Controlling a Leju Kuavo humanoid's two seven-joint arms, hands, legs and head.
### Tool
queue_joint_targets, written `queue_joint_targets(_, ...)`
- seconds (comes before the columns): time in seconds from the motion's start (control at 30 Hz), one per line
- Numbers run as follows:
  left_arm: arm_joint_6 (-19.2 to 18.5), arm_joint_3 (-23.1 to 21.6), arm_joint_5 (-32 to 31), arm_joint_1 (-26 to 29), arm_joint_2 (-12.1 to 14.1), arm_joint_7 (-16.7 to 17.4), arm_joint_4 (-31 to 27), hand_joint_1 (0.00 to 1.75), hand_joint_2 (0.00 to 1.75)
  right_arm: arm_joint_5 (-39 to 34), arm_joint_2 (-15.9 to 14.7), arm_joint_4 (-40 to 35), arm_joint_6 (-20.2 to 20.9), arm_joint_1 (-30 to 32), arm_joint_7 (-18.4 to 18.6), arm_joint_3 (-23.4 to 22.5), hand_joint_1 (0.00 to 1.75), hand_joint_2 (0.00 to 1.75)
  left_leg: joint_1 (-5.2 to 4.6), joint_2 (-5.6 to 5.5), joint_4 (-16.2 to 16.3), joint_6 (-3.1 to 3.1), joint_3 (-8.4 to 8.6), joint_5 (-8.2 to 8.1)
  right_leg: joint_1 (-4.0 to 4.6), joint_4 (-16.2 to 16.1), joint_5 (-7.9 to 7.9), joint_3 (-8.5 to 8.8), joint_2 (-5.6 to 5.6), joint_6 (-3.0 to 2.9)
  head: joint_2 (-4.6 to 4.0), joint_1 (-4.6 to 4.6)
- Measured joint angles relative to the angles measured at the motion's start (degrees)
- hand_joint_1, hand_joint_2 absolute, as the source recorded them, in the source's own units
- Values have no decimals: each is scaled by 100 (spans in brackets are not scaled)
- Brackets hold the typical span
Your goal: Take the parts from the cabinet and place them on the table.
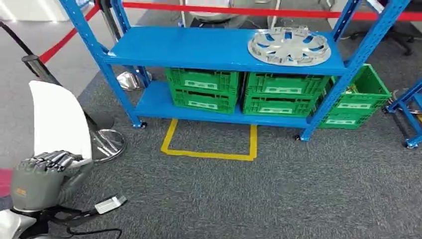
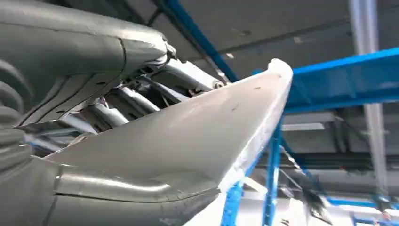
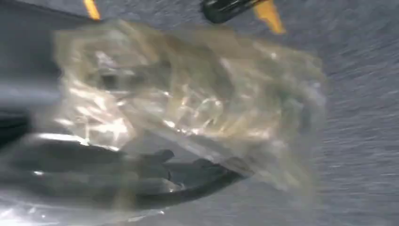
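Observation:
My left hand (image 1: pixel 42 177) is low at the left of the head view and grips the bottom edge of a flat white panel part (image 1: pixel 59 119), which stands upright above it. Close up, the white panel (image 2: pixel 197 136) runs out past the hand's fingers (image 2: pixel 117 99) toward the blue rack. My right hand (image 3: pixel 70 165) holds a crumpled clear plastic bag (image 3: pixel 188 103) over grey carpet; the picture is blurred and the bag hides most of the fingers. A silver wheel cover (image 1: pixel 289 46) lies on the blue rack's middle shelf (image 1: pixel 199 47), at its right end.
Green crates (image 1: pixel 204 89) (image 1: pixel 283 94) fill the rack's bottom shelf, and another green crate (image 1: pixel 356 102) stands to its right. A yellow tape outline (image 1: pixel 209 144) marks the carpet before the rack. A chrome stanchion base (image 1: pixel 107 144) and my cabled wrist camera are near my left hand.

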Motion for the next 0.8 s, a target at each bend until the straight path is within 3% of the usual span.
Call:
queue_joint_targets(0.03,0,17,0,19,11,0,0,175,175,0,33,0,-9,21,0,-54,0,0,25,-3,322,-34,-14,-507,-4,0,94,-104,-17,-39,-2,-30)
queue_joint_targets(0.07,0,28,0,18,13,0,0,175,175,0,48,0,-7,36,0,-87,0,0,48,-3,734,-67,-35,-891,-3,11,185,-212,-28,-42,0,-46)
queue_joint_targets(0.1,0,39,0,23,13,0,0,175,175,0,85,2,-7,42,4,-126,0,0,74,-3,1229,-98,-46,-1154,-1,35,278,-342,-38,-34,-2,-30)
queue_joint_targets(0.13,0,48,0,31,13,0,0,175,175,0,103,2,-7,42,6,-148,0,0,93,-3,1592,-120,-36,-1179,-2,74,357,-478,-47,-29,0,-35)
queue_joint_targets(0.17,0,52,0,31,15,0,0,175,175,0,118,2,-7,39,6,-173,0,0,112,-3,1796,-143,21,-998,-5,128,433,-599,-53,-19,0,-46)
queue_joint_targets(0.2,0,55,0,30,15,0,0,175,175,0,133,2,-7,35,6,-179,0,0,130,-3,1805,-159,160,-737,-10,196,496,-734,-60,-5,0,-44)
queue_joint_targets(0.23,0,57,0,30,15,0,0,175,175,0,144,2,-7,34,6,-186,0,0,149,-5,1628,-168,382,-512,-16,274,559,-886,-61,14,0,-46)
queue_joint_targets(0.27,0,59,0,30,17,0,-2,175,175,0,157,4,-7,35,6,-192,0,0,167,-9,1310,-170,676,-449,-22,331,604,-1006,-57,36,0,-44)
queue_joint_targets(0.3,0,68,0,28,20,0,-6,175,175,0,162,0,-7,30,7,-212,0,0,187,-44,631,-164,1233,-701,-18,410,663,-1097,-53,72,0,-52)
queue_joint_targets(0.33,0,70,0,25,24,-2,-15,175,175,0,175,-4,-7,33,9,-218,0,0,169,-74,-68,-135,1683,-1002,5,451,693,-1158,-28,107,0,-55)
queue_joint_targets(0.37,2,81,0,7,26,-4,-30,175,175,0,186,-4,-9,31,6,-227,0,0,159,-65,-246,-84,1745,-1124,8,452,767,-1177,-33,145,0,-44)
queue_joint_targets(0.47,0,100,0,33,31,-4,-37,175,175,7,194,-2,-6,58,13,-264,0,0,118,-24,-229,48,1528,-916,-28,397,996,-1272,6,248,0,-39)
queue_joint_targets(0.5,0,100,0,20,28,-4,-37,175,175,35,197,4,9,64,55,-288,0,0,126,20,-224,100,1435,-830,-59,480,757,-1349,21,263,0,-52)
queue_joint_targets(0.53,-2,105,-2,32,26,0,-39,175,175,68,201,4,35,79,125,-295,0,0,125,20,-225,147,1326,-752,-60,701,346,-1429,24,282,0,-19)
queue_joint_targets(0.57,-2,109,-13,42,26,13,-39,175,175,105,203,2,70,99,208,-290,0,0,116,30,-225,173,1202,-654,-61,1142,-126,-1558,24,299,0,-4)
queue_joint_targets(0.6,-2,116,-17,59,26,26,-39,175,175,92,205,2,72,107,260,-284,0,0,104,42,-223,179,1082,-558,-60,1594,-422,-1611,25,317,0,0)
queue_joint_targets(0.63,-4,122,-20,79,28,44,-39,175,175,42,205,0,55,119,293,-267,0,0,97,48,-217,180,977,-472,-61,1944,-507,-1627,25,321,0,0)
queue_joint_targets(0.67,-4,133,-22,107,28,55,-42,175,175,-8,207,-11,35,139,304,-230,0,0,89,51,-206,173,856,-383,-61,2180,-390,-1592,24,320,0,-2)
queue_joint_targets(0.73,-4,155,-22,166,31,94,-48,175,175,75,208,-50,59,176,269,-159,0,0,85,64,-173,140,600,-200,-60,2043,232,-1224,24,305,0,-6)
queue_joint_targets(0.77,-4,164,-17,181,35,98,-52,175,175,167,208,-72,112,175,236,-157,0,0,85,64,-150,120,489,-126,-61,1664,371,-873,24,287,0,0)
queue_joint_targets(0.8,-4,173,-15,192,39,98,-63,175,175,296,208,-87,166,163,188,-155,0,0,86,62,-127,96,440,-54,-60,1107,237,-425,27,258,0,0)
